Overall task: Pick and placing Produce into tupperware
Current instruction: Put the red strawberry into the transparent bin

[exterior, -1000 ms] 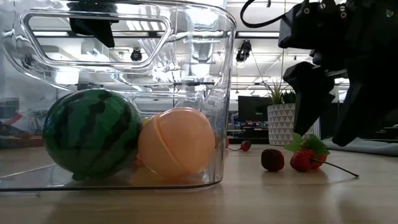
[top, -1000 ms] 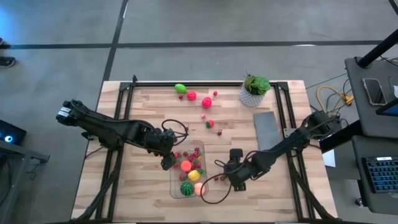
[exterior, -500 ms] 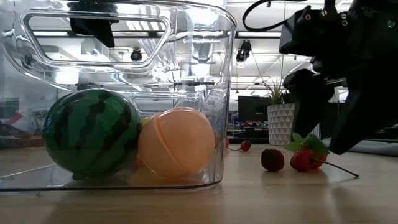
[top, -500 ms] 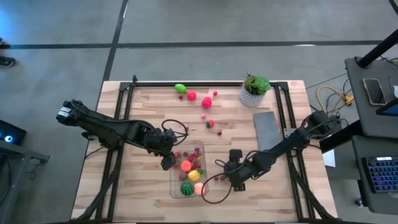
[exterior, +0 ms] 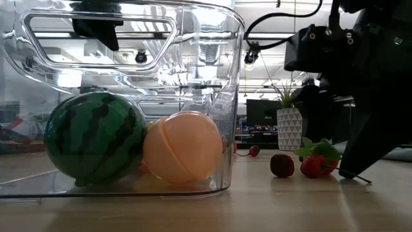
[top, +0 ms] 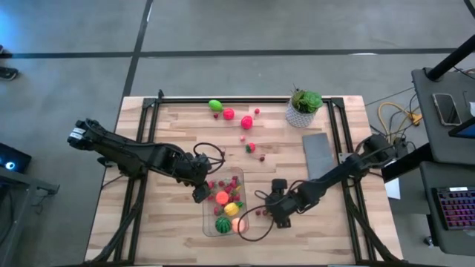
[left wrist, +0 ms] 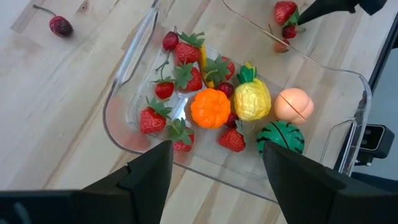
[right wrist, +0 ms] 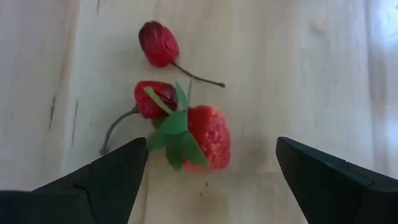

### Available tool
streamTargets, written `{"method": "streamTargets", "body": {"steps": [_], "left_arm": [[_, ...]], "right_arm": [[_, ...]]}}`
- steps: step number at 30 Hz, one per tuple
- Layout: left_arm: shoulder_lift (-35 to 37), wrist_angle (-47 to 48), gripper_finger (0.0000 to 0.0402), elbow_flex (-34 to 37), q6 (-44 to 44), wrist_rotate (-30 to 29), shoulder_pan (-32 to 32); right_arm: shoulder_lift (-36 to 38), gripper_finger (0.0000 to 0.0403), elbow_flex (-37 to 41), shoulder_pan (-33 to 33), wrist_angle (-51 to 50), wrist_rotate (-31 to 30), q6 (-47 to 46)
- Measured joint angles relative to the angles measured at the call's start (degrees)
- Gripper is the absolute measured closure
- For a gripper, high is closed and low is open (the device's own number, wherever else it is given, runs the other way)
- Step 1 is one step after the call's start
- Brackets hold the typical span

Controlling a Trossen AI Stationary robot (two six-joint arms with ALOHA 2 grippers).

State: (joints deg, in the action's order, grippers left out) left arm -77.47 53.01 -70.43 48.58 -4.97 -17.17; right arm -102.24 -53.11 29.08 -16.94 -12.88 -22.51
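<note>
The clear tupperware (top: 207, 222) stands near the table's front middle, holding a watermelon (exterior: 95, 138), a peach (exterior: 183, 147), an orange (left wrist: 210, 107), a yellow piece and several strawberries. My left gripper (top: 200, 194) hovers open over its left far end with nothing between the fingers. Right of the tupperware, a strawberry (right wrist: 208, 144) and two cherries (right wrist: 157, 45) lie on the wood. My right gripper (top: 266, 213) is low over them, open, one finger (right wrist: 99, 177) on each side of the strawberry, slanting down from the right.
More produce lies at the far middle: a green piece (top: 215, 105), red pieces (top: 228, 114) and small ones (top: 251, 147). A potted plant (top: 304, 106) stands at the far right and a grey slab (top: 320, 154) lies right of centre. A loose cherry (left wrist: 60, 26) lies outside the tupperware.
My right gripper has sunk toward the strawberry on the table, staying open. The produce and the tupperware have kept still.
</note>
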Motion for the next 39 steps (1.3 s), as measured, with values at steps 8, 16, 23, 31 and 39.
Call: {"method": "streamTargets", "body": {"steps": [8,16,23,31,39], "left_arm": [[0.0,0.1,0.0166,0.0,0.0,0.0,0.0],[0.0,0.1,0.0166,0.3,0.0,0.0,0.0],[0.0,0.1,0.0166,0.3,0.0,0.0,0.0],[0.0,0.1,0.0166,0.3,0.0,0.0,0.0],[0.0,0.0,0.0166,0.3,0.0,0.0,0.0]], "right_arm": [[-1.4,0.0056,-1.6,-0.2,0.0,0.7,-0.4],[-1.5,0.0113,-2.1,-0.3,0.0,0.4,-0.4],[-1.6,0.0178,-2.5,-0.3,-0.5,-0.3,-0.4],[-1.6,0.0226,-4.2,-0.4,-1.6,-0.3,-1.3],[-1.5,0.0258,-8.8,-0.5,-9.0,-0.9,-4.5]]}}
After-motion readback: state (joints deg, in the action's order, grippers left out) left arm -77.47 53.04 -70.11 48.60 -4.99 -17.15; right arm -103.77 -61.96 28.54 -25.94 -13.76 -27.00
